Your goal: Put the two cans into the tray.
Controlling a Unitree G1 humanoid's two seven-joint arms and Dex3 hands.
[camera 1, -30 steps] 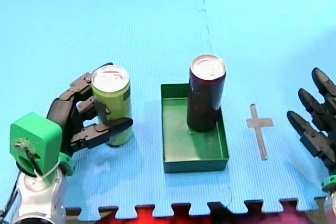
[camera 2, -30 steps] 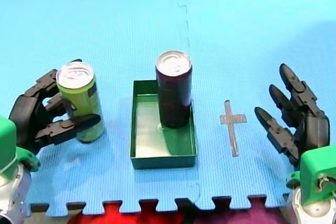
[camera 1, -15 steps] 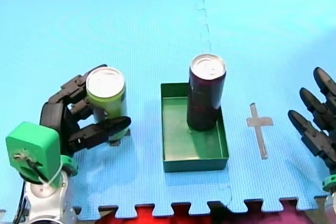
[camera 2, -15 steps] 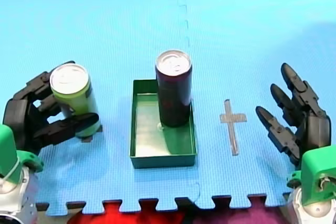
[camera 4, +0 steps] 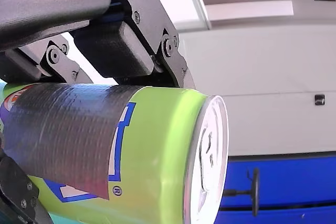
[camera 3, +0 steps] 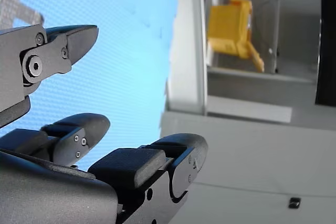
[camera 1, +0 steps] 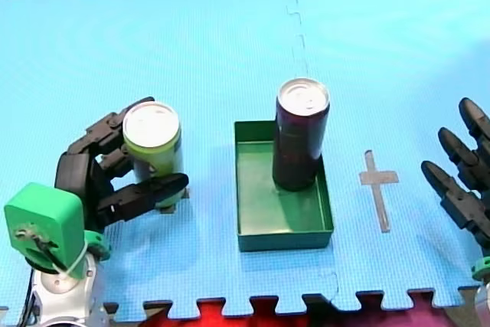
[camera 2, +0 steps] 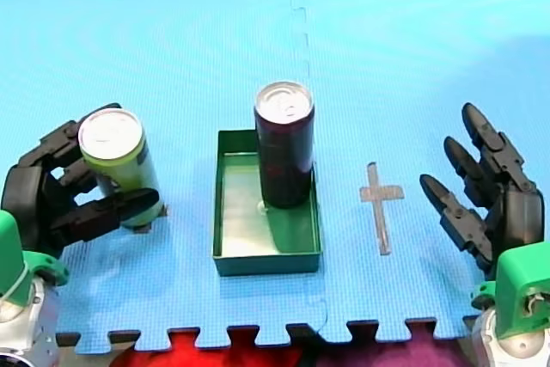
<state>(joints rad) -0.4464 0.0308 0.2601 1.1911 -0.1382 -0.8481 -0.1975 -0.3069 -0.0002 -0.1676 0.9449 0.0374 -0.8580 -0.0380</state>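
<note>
Progress is judged halfway: dark can point(camera 1: 302, 143) is stood in tray point(camera 1: 285, 240); green can point(camera 1: 153, 149), clasped by left hand point(camera 1: 107, 179), is yet to be trayed; right hand point(camera 2: 485, 204) is kept empty at the right edge of the mat point(camera 1: 230, 51).

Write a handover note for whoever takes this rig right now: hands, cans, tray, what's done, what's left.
Left hand: shut on the green can, left of the tray. The can is tilted and seems just off the mat.
Right hand: open, holding nothing, at the mat's right edge.
Dark red can: upright in the tray's far end.
Done: one can in.
Left: carry the green can over and set it in the tray's free near half.
</note>
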